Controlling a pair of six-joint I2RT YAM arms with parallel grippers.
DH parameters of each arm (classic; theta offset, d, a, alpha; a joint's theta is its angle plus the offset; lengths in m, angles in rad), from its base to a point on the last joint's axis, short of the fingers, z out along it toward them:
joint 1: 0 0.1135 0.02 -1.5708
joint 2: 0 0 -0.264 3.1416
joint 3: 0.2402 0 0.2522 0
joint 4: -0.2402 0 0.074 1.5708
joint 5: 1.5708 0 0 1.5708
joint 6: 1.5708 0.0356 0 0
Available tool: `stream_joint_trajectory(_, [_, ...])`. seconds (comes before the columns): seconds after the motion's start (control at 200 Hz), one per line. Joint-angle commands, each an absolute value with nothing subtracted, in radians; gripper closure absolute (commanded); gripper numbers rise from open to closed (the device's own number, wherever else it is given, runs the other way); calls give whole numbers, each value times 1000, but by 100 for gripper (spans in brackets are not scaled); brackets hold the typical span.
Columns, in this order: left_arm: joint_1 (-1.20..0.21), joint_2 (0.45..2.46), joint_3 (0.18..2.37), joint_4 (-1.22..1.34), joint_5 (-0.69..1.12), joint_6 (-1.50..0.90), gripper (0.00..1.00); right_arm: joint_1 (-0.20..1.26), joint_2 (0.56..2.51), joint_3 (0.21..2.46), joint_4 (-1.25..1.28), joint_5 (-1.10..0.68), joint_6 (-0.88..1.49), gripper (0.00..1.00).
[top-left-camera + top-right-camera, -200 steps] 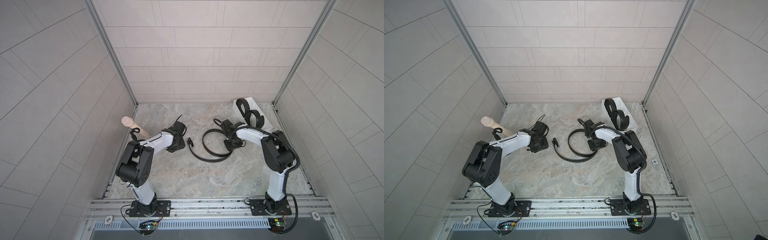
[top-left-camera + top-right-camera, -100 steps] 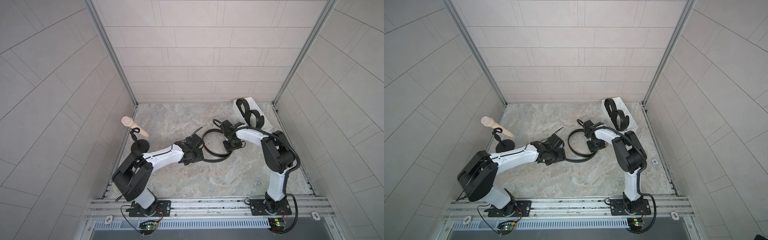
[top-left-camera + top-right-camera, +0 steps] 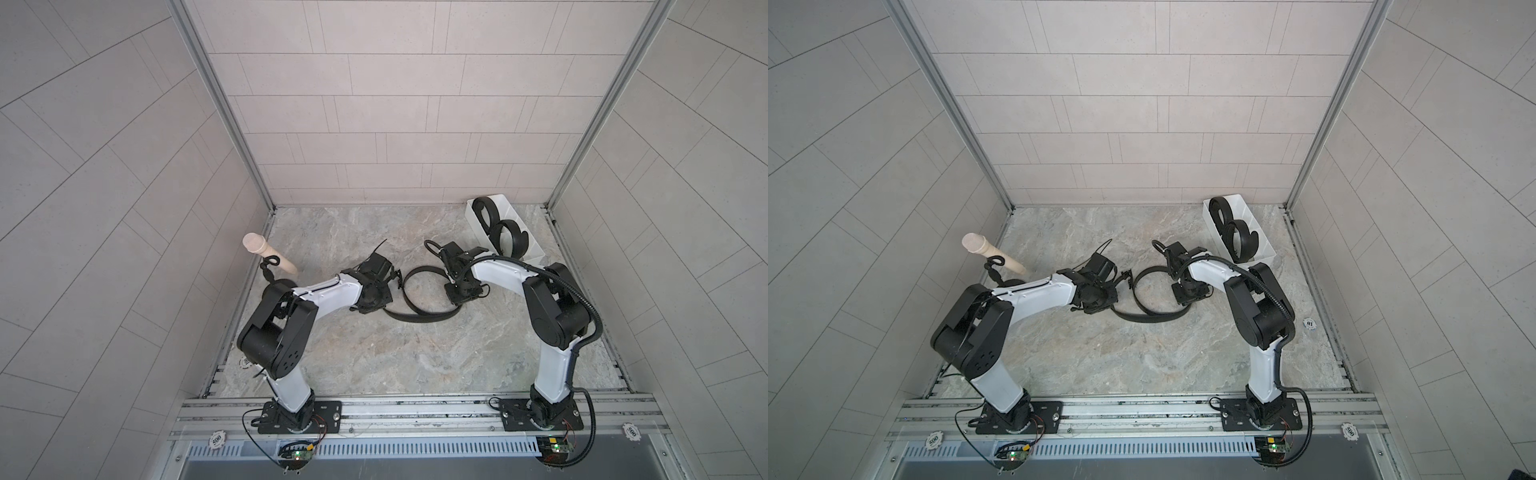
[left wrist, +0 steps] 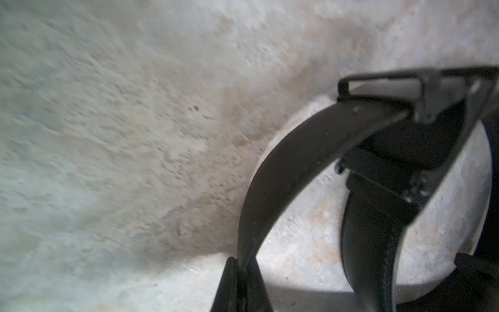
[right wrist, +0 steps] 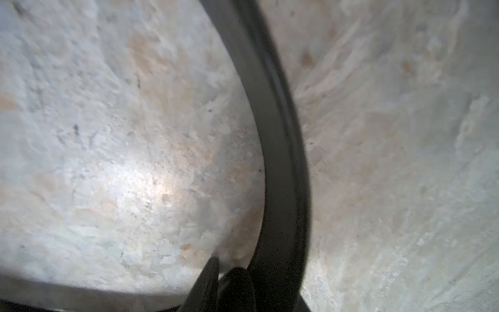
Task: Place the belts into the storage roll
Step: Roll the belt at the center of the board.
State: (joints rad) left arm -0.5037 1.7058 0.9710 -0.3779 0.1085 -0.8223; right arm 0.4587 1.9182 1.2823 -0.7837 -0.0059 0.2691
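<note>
The loose belt lies near the storage roll, outside it; left gripper is clamped on it, the right gripper has it between its fingers too, so probably best to roll it snug before lifting.

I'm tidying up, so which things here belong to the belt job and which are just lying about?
Job: loose belt in both claws, two coiled belts, white tray.
Lying about: beige peg stand, round tokens.
</note>
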Motion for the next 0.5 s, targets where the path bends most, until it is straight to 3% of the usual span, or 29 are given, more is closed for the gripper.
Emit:
stream_joint_trajectory(0.0, [-406, 1715, 928, -462, 15, -739, 100, 437, 1940, 1253, -856, 65, 239, 68])
stream_joint_trajectory(0.255, [-261, 1767, 976, -473, -7, -660, 100, 414, 1966, 1281, -890, 113, 194, 70])
stream_joint_trajectory(0.496, [-265, 1903, 1220, -491, 26, -654, 100, 505, 1959, 1269, -861, 8, 121, 72])
